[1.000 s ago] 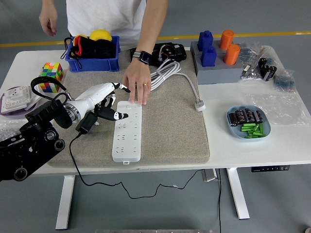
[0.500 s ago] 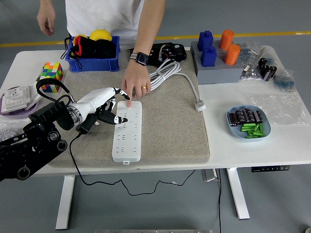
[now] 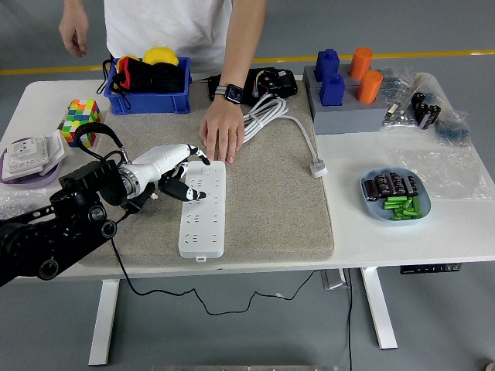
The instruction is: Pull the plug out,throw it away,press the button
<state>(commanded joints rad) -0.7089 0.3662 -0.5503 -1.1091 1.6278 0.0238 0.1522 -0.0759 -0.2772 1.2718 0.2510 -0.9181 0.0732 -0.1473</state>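
A white power strip (image 3: 203,212) lies lengthwise on the grey mat (image 3: 271,201). My left hand (image 3: 184,171) hovers over the strip's far left end, its white fingers nearly closed, the forefinger tip near the strip's top edge. A black plug (image 3: 141,201) lies on the mat just left of the strip, partly hidden under my wrist, and its black cable (image 3: 117,247) runs off the table's near edge. A person's hand (image 3: 222,131) rests palm down on the mat just beyond the strip's far end. My right arm is out of view.
A blue bin (image 3: 147,97) and a colour cube (image 3: 79,120) stand at the back left. A coiled white cable (image 3: 263,116) lies beside the person's hand. A grey tray of blue and orange blocks (image 3: 344,93) is at the back right, and a blue plate of batteries (image 3: 394,195) is at the right.
My left hand has come down a little over the strip's far end. The plug stayed on the mat. The person's hand has lifted off the strip and drawn back.
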